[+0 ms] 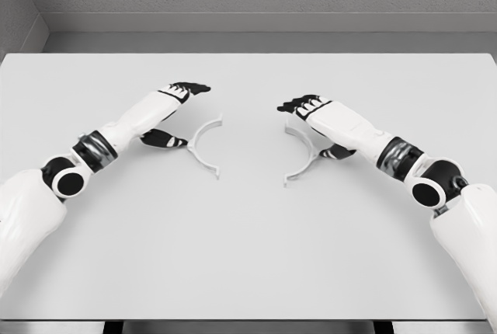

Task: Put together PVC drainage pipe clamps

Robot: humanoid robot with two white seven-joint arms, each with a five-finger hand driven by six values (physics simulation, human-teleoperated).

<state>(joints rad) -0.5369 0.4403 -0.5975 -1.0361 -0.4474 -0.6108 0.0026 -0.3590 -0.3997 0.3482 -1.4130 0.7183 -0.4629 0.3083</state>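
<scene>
Both hands open: left hand (172, 115) beside left clamp half (200, 146), right hand (314, 120) over right clamp half (303, 154); each should grip mid-arc, flanges facing.

White arms (132, 128), black fingers (190, 88), dark metallic wrist bands, round black elbow joints.

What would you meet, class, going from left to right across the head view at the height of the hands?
Left hand → left clamp half → bare table → right clamp half → right hand, which overlaps that half.
</scene>
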